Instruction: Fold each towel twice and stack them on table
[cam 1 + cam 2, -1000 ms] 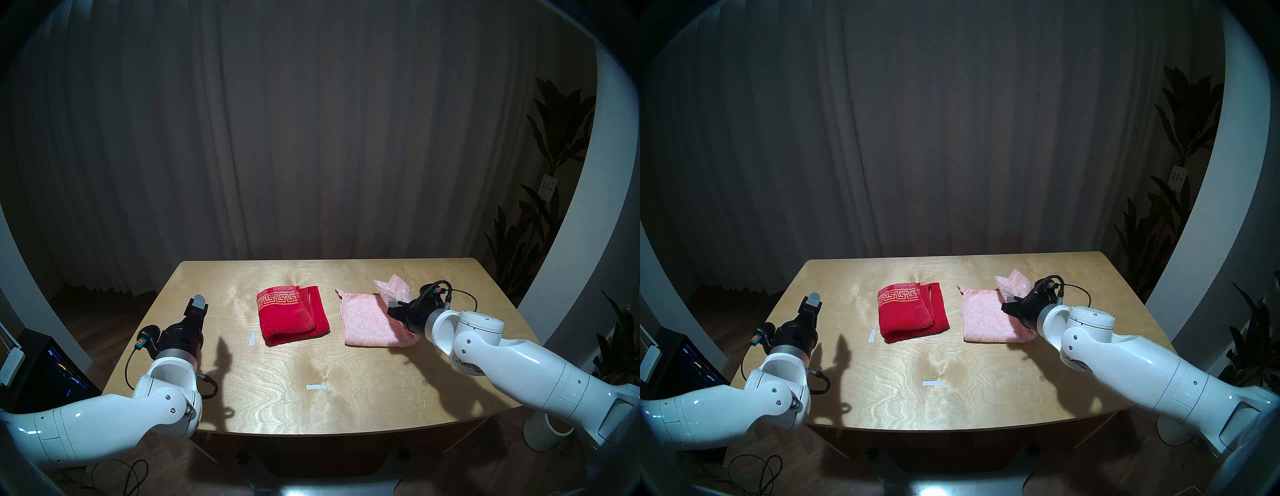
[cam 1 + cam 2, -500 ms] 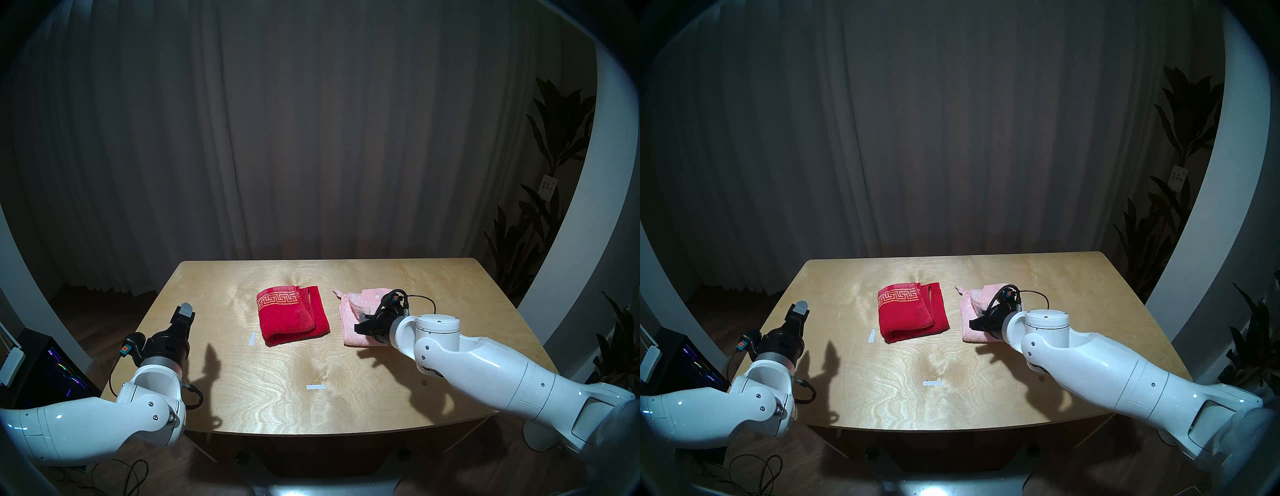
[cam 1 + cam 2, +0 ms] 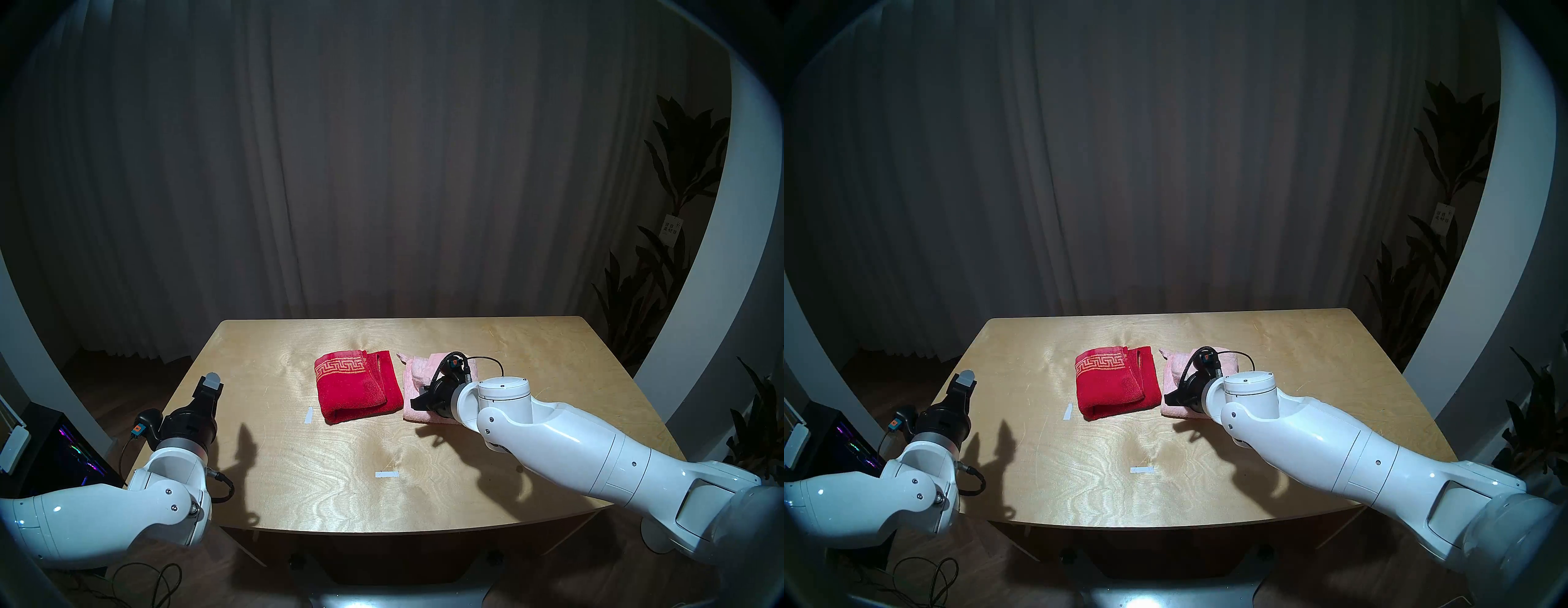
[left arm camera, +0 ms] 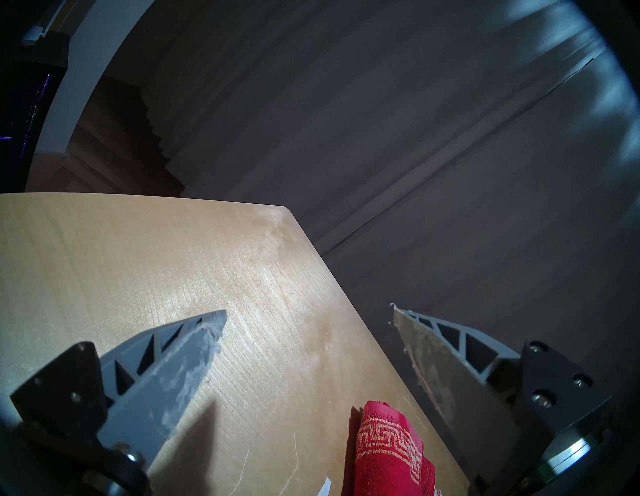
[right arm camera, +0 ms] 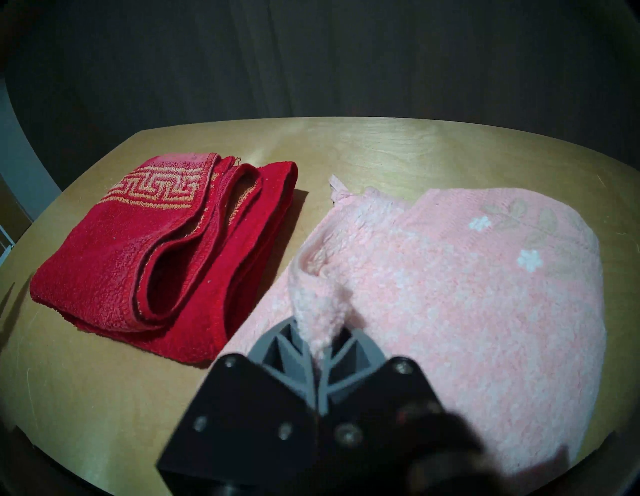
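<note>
Plywood, pale and grained, makes up the large table (image 3: 339, 488). At its near left edge the left gripper (image 4: 308, 318) hovers with fingers wide, holding nothing. Farther in, the right gripper (image 5: 320, 341) pinches a fold of the pale pink terry towel with small white flowers (image 5: 467, 277), drawn across toward the folded bright red terry towel with gold key-pattern border (image 3: 356, 390), which lies just beside it. Judged: the pink towel's second fold is under way; next it calls for laying the edge flat, releasing, then stacking.

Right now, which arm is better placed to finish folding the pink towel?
Right. The right hand is shut on the pink towel; the left hand is open to the left of the red towel.
</note>
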Robot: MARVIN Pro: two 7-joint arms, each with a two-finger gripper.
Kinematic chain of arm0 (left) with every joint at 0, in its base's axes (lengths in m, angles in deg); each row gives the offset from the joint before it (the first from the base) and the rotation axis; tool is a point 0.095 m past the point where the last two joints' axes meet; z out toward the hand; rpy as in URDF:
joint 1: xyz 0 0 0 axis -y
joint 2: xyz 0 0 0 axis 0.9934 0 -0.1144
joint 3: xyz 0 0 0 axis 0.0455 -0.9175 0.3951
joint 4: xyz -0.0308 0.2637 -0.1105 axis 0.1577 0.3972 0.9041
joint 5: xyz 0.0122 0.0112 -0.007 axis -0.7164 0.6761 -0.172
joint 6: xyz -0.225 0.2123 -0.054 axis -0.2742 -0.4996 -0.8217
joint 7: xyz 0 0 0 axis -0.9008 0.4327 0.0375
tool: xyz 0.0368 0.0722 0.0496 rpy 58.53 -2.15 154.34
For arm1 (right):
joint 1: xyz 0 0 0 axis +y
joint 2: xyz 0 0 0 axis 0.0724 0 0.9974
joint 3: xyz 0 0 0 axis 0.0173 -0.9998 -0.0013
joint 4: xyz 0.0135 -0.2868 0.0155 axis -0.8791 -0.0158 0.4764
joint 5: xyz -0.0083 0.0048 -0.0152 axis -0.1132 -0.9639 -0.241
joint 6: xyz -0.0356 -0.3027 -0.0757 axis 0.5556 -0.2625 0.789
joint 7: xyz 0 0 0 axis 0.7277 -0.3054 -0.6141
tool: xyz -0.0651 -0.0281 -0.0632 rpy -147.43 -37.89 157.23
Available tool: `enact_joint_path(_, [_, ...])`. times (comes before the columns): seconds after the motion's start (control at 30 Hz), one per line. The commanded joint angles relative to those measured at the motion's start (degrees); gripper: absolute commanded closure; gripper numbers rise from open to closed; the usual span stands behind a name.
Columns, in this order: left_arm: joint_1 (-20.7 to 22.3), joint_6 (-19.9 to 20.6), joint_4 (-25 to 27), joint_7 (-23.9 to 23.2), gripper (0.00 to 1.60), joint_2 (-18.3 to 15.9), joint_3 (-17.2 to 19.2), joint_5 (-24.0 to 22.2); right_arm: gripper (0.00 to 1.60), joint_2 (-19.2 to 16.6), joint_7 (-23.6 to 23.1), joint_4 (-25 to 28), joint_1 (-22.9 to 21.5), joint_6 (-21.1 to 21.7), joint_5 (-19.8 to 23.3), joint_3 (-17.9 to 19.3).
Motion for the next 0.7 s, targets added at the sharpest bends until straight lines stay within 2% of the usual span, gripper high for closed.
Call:
enact_joint_path(0.0, [-7.37,-0.30,0.09,-6.33,0.00,2.37,7.64,-1.63,0.94,-0.33,-0.35,1.69,-0.90,2.41,1.31,0.38])
enact_joint_path(0.03, [-7.14,-0.30,-0.06,-6.88,0.00,2.69,7.56,-1.89,0.85,-0.73,-0.66,1.89,-0.90,2.87,1.33,0.23])
enact_joint_path(0.07, [-8.58,-0.30,0.05,-8.04,0.00,3.34,9.07,-2.20,0.56,-1.03,-0.70,2.17,-0.78,3.08,1.47,0.29])
enact_joint_path(0.1, [-9.27,-0.30,0.11,-8.96,0.00,3.83,9.84,-2.50,0.50,-1.48,-0.55,2.54,-0.79,3.67,1.55,0.26])
enact_joint_path(0.2, [-11.12,-0.30,0.38,-11.50,0.00,5.14,11.79,-3.25,0.00,-2.73,-1.15,2.67,-0.83,4.21,1.36,0.20])
enact_joint_path(0.37, [-11.12,-0.30,0.65,-13.97,0.00,6.14,11.67,-4.16,0.00,-4.34,-3.58,2.38,-0.82,4.02,1.88,0.73])
enact_joint_path(0.5, [-10.74,-0.30,0.62,-14.77,0.00,6.56,11.35,-4.46,0.00,-6.03,-4.71,3.81,-0.64,5.87,3.49,1.09])
enact_joint_path(0.67, [-9.38,-0.30,0.38,-14.75,0.00,7.01,10.23,-4.04,0.00,-8.70,-7.08,5.39,0.39,4.58,3.54,1.34])
